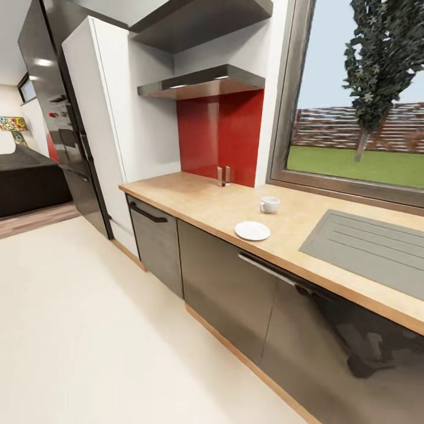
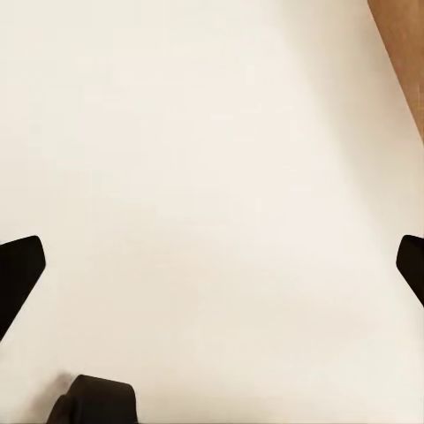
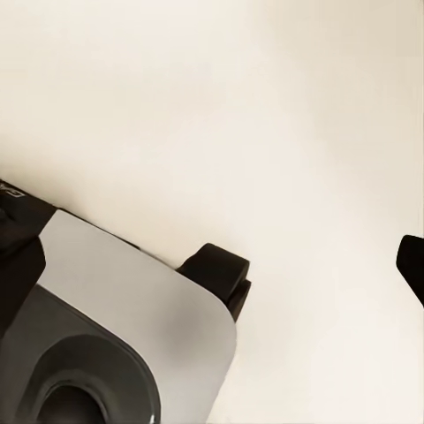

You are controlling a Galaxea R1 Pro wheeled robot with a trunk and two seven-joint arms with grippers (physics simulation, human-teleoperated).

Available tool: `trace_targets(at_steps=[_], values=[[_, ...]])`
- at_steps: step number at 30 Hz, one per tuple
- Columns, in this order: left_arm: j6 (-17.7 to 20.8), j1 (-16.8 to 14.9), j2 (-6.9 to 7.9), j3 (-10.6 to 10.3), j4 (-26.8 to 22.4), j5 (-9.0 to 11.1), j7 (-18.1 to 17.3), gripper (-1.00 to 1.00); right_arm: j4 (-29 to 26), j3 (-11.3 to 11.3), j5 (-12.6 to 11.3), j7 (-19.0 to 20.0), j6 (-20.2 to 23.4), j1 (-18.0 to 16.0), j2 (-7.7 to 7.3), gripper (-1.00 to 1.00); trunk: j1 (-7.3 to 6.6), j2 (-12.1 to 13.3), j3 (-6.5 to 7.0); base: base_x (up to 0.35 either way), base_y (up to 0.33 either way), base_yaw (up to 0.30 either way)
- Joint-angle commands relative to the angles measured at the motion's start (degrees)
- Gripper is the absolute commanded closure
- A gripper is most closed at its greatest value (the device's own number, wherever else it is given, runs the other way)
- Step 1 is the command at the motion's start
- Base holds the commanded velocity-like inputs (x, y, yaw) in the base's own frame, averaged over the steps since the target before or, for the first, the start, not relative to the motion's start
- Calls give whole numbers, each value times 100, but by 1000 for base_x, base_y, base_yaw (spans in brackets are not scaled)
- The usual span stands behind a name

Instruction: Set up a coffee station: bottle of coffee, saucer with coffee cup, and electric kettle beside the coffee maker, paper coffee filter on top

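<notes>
The robot is in transit along the kitchen, and the job looks barely begun. On the countertop (image 1: 200, 203) sit the saucer (image 1: 252, 230) and the coffee cup (image 1: 270, 204), near each other but apart: the cup stands on the bare wood just beyond the saucer, not on it, so that pairing is yet to be done. Both lie between the red splashback (image 1: 221, 135) and the grey sink (image 1: 368, 244). The coffee maker, the jar of coffee, the filter and the kettle are nowhere on this stretch of worktop, so by my reckoning fetching and placing them is all ahead.

The left claw (image 2: 212, 274) points down at pale floor (image 2: 203, 159), its two dark fingertips (image 2: 18, 274) showing at opposite edges of the wrist picture with nothing between them: released and empty. The right claw (image 3: 408, 269) likewise hangs over floor, beside the robot's own grey base (image 3: 115, 318); one fingertip shows clearly, the dark shape opposite may be the other, so it is probably spread wide too, and it carries nothing. Cup and saucer are well away from both claws, up on the counter above and ahead of them
</notes>
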Motion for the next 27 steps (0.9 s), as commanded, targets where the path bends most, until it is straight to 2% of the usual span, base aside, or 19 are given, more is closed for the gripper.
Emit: trace_targets(at_steps=[1, 14, 18, 27], values=[[-24, -4, 1, -16, 8, 11, -15, -100, -2, -42, 60, 17, -33, -4, -1, -100, 1, -2, -6, 160, 274, -6], [-20, -4, 1, -14, 8, 10, -15, -100, -3, -41, 56, 29, -9, -4, -3, -100, 1, -2, -6, 158, 276, -18], [-21, -4, 1, -15, 8, 9, -15, -100, -2, -41, 57, 49, -1, -6, -3, -100, 1, -2, -6, 111, 192, -189], [-23, -4, 1, -16, 8, 8, -15, -100, -2, -43, 55, 64, 2, -6, -3, -100, 1, -2, -6, 7, 12, -277]])
